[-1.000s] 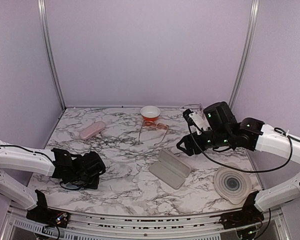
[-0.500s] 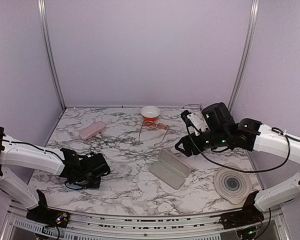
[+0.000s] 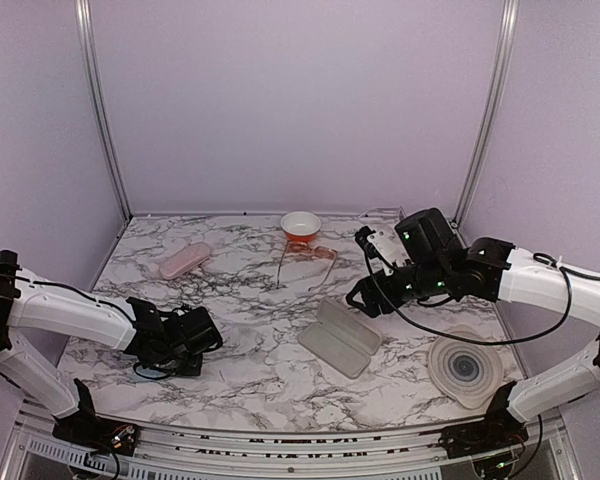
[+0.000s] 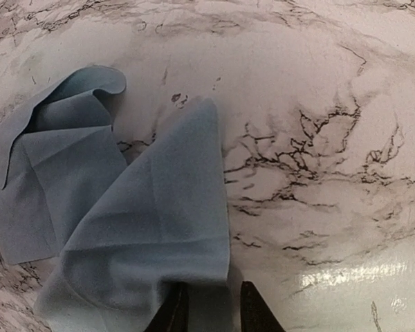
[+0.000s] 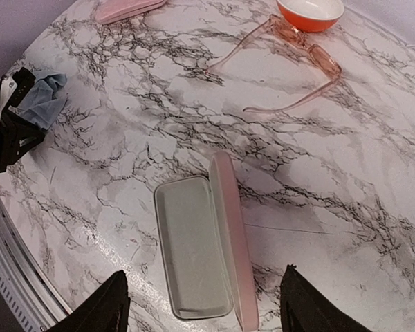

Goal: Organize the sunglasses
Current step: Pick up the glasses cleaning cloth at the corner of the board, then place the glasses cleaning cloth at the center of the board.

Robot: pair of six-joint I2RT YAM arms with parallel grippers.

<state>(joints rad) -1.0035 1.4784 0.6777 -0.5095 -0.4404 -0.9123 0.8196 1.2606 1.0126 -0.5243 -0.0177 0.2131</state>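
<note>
The sunglasses with orange-brown lenses (image 3: 306,260) lie open on the marble table, just in front of the orange bowl (image 3: 300,225); they also show in the right wrist view (image 5: 290,55). A pale, nearly clear thing (image 3: 385,212) lies by the back wall, too small to tell what it is. My right gripper (image 3: 365,295) hangs wide open and empty above the open pink case (image 5: 197,252), its fingers (image 5: 114,304) on either side of it. My left gripper (image 4: 211,315) is low at the front left, its jaws nearly together on the light blue cloth (image 4: 145,221).
A closed pink case (image 3: 183,260) lies at the back left. A round pale dish-like thing (image 3: 463,370) sits at the front right. The open case (image 3: 340,338) lies at the table's middle front. The left arm and the cloth (image 5: 41,100) show at the right wrist view's left edge.
My right gripper has moved a little left and down, toward the open case. My left arm has stretched a little to the right along the table's front.
</note>
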